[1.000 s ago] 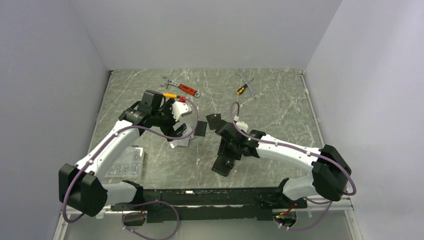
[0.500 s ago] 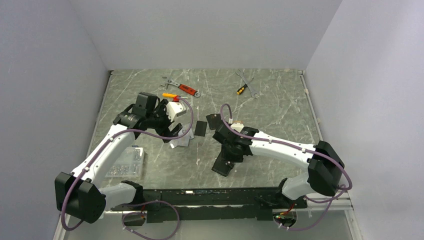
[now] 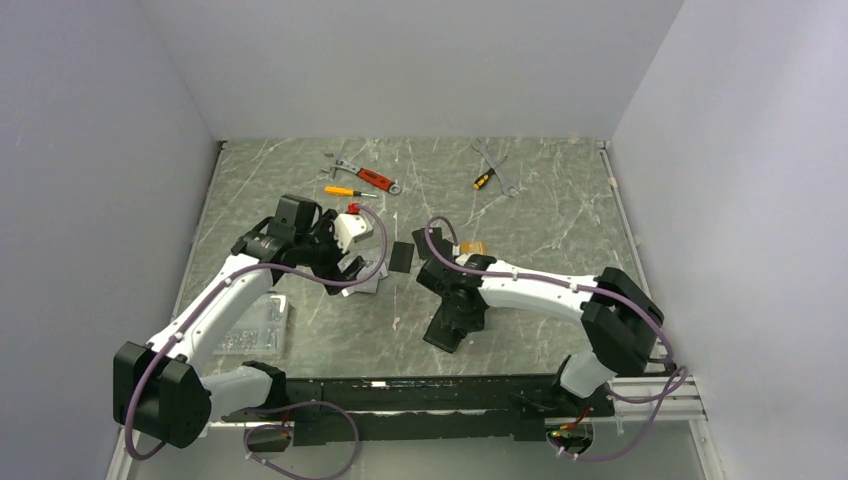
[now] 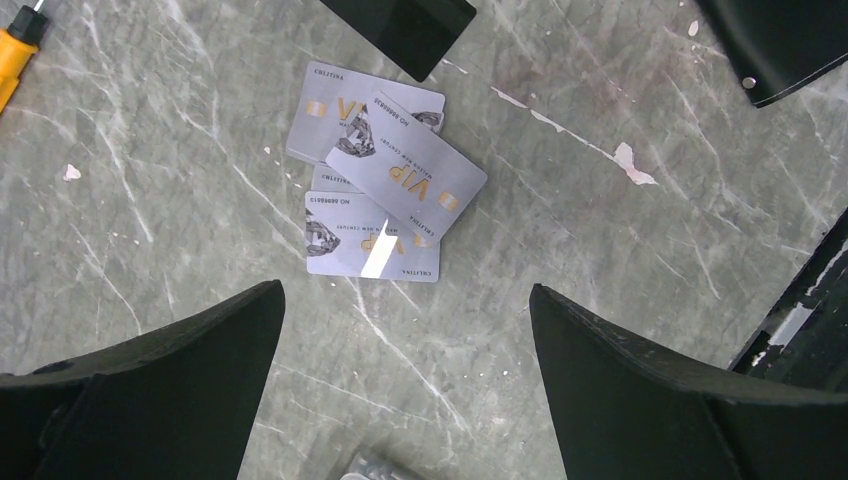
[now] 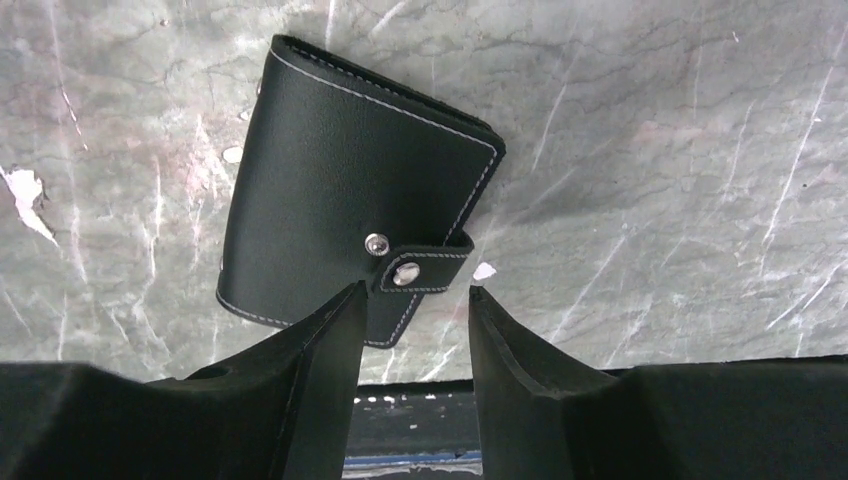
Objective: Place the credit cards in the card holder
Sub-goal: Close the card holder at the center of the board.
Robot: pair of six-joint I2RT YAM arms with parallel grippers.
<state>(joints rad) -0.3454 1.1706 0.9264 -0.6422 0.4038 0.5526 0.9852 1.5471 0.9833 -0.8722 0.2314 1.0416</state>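
Observation:
Several silver-grey VIP credit cards point(image 4: 375, 190) lie overlapped on the table, ahead of my left gripper point(image 4: 405, 295), which is open, empty and above the table. They also show in the top view point(image 3: 366, 285) beside the left gripper point(image 3: 348, 266). A black card point(image 3: 401, 257) lies to their right, another black card point(image 3: 428, 240) behind it, and a gold-orange card point(image 3: 472, 247) further right. The black card holder point(image 5: 350, 170) lies closed, its snap strap point(image 5: 425, 272) unfastened. My right gripper point(image 5: 415, 292) hovers over it, jaws narrowly apart around the strap tip, gripping nothing.
A red-handled wrench point(image 3: 375, 180), a yellow screwdriver point(image 3: 340, 190) and more wrenches point(image 3: 495, 168) lie at the back. A clear plastic parts box point(image 3: 250, 328) sits near the left arm. The table's front rail point(image 3: 420, 395) is just in front of the card holder point(image 3: 446, 331).
My right gripper has turned and lowered, over the card holder, uncovering the gold-orange card. My left gripper has shifted slightly toward the silver cards.

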